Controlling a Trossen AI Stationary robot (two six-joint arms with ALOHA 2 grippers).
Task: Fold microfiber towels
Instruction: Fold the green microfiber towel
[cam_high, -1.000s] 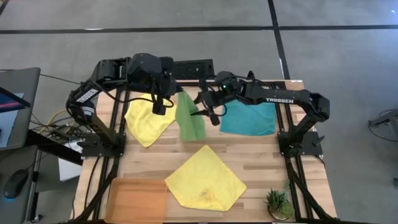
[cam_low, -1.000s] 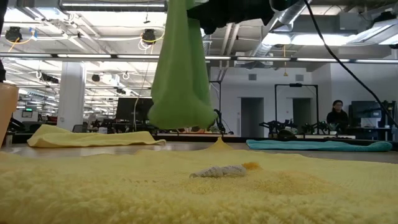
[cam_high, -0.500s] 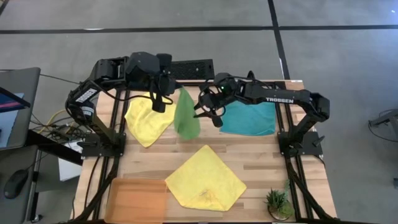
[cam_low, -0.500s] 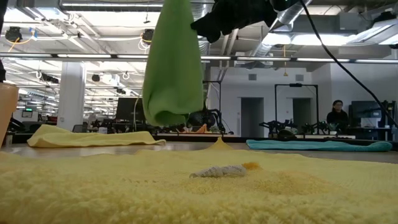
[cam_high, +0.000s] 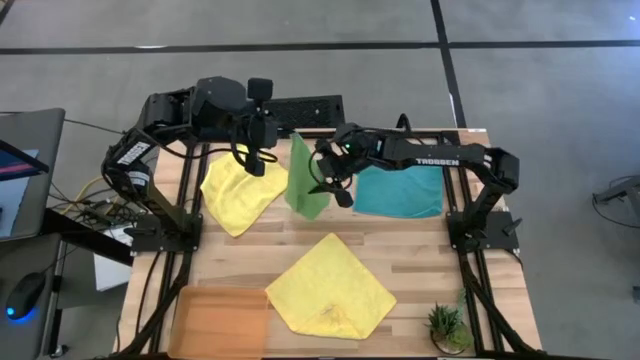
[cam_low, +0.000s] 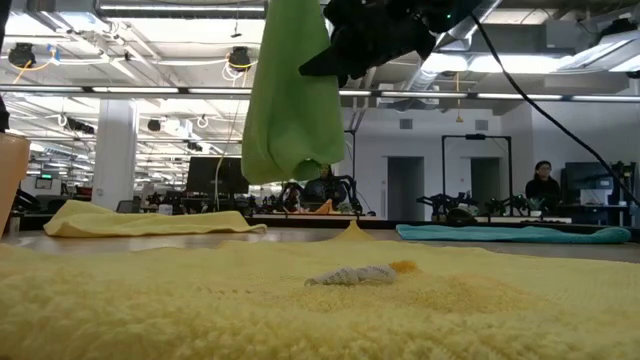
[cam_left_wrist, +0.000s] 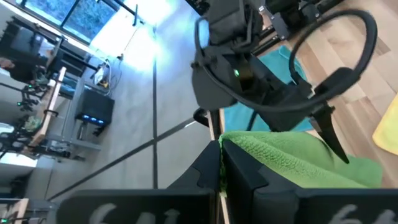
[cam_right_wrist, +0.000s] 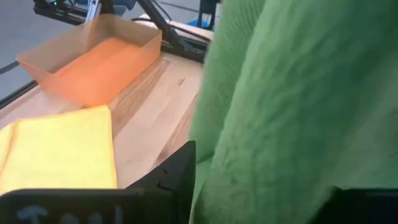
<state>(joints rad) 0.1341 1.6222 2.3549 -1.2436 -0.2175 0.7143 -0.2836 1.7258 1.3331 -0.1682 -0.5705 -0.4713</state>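
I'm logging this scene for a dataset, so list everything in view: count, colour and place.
Lime green towel: one, hanging clear of the table at its far middle.
Yellow towels: two; one flat at the far left, one flat at the near middle.
Teal towel: one, flat at the far right.
Tray: one, orange, near left corner.
Potted plant: one, green, near right corner.
Table: one, pale wood.
Person: one, far off in the room.
Left pincer: dark, shut on the green towel's edge.
Right pincer: dark, against the hanging green towel.
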